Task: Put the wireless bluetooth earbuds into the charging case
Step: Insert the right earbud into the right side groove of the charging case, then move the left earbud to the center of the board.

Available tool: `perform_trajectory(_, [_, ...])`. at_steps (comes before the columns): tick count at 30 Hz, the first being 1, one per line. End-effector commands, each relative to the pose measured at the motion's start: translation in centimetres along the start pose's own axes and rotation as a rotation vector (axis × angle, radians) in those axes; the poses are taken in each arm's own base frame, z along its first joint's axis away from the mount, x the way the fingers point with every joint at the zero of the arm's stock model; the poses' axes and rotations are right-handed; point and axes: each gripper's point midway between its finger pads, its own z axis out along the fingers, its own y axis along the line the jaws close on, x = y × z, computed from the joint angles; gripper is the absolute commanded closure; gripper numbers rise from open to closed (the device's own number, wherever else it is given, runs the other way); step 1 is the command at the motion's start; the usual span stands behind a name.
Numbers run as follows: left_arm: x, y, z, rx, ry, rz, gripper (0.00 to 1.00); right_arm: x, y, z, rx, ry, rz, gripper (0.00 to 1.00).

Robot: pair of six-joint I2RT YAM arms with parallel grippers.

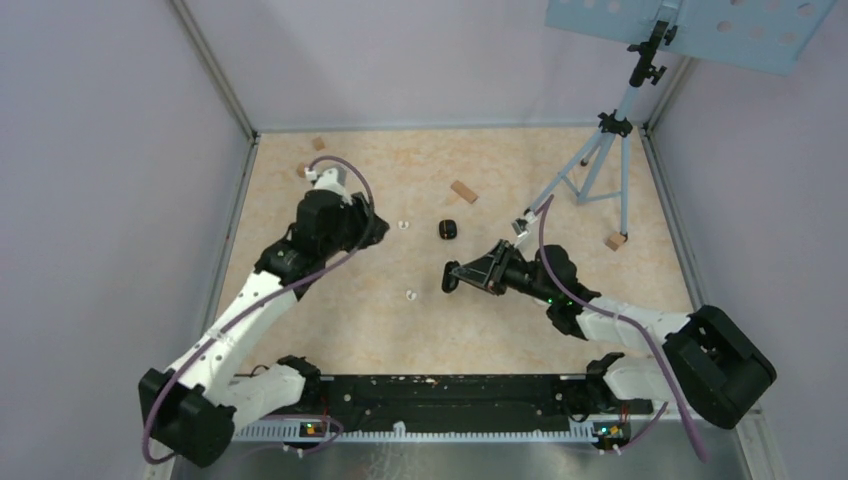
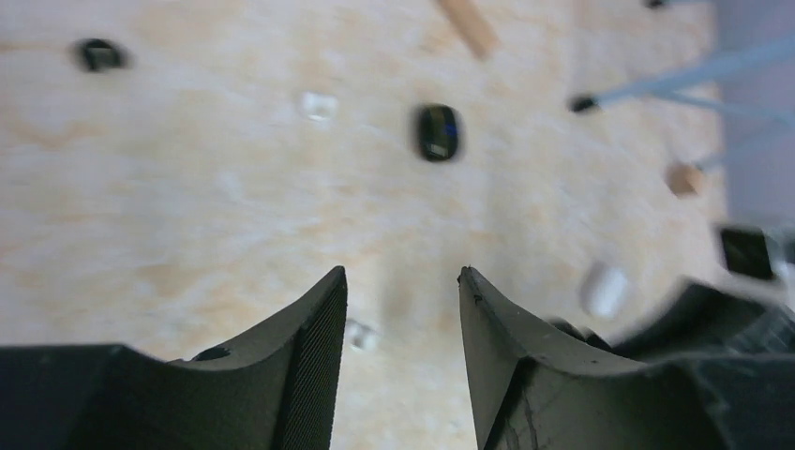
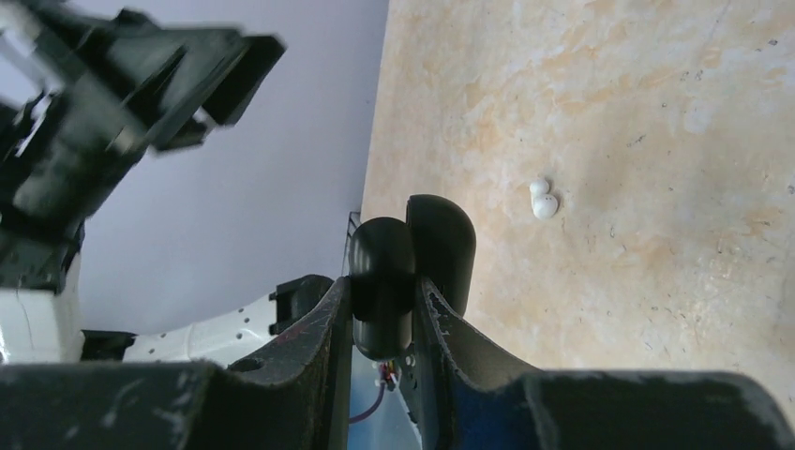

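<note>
Right hand (image 3: 382, 286) is clamped on a black charging case (image 3: 398, 253), whose two rounded halves show above the fingers. From above, that hand sits near the middle of the worktop (image 1: 520, 330), pointing left. Just off its tip, toward the near side, a white earbud (image 1: 411, 295) lies alone on bare surface. Left hand (image 2: 401, 277) has its fingers apart with nothing between them, and a second white earbud (image 1: 404, 225) lies just beside it. A loose black case (image 1: 447, 229) sits between the two hands, a little farther back and apart from both. Beyond them the surface is open: a broad bare stretch runs from the hands to the base rail (image 1: 450, 395) at the near edge. A wooden block (image 1: 463, 191) lies behind the loose black case. Another block (image 1: 615, 241) lies by the right edge, next to the tripod (image 1: 600, 150), whose legs take up the far right corner. Walls (image 1: 100, 200) close off the left, back and right sides.
</note>
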Motion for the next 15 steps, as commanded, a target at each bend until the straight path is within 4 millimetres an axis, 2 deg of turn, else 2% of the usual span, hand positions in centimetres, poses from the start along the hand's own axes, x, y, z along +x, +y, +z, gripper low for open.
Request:
perform_trajectory(1, [-2.7,8.2,2.1,-0.218,0.012,-0.007,0.49,-0.1,0.4,-1.1,0.003,-0.005,-0.081,1.00])
perform_trajectory(5, [-5.4,13.7,5.2,-0.329,0.019,-0.023,0.51,-0.5,0.5,-1.2,0.011,-0.015,-0.096,1.00])
perform_trajectory(8, [-6.7,16.5,8.2,-0.361,0.044,-0.068,0.55,-0.8,0.7,-0.9,0.005,-0.020,-0.101,1.00])
perform_trajectory(12, [-8.3,18.8,12.0,-0.390,0.048,-0.100,0.57,-0.8,0.9,0.1,-0.001,0.008,-0.113,1.00])
perform_trajectory(15, [-8.7,20.9,14.2,-0.450,0.077,-0.115,0.60,-0.7,1.0,0.8,-0.009,0.036,-0.108,1.00])
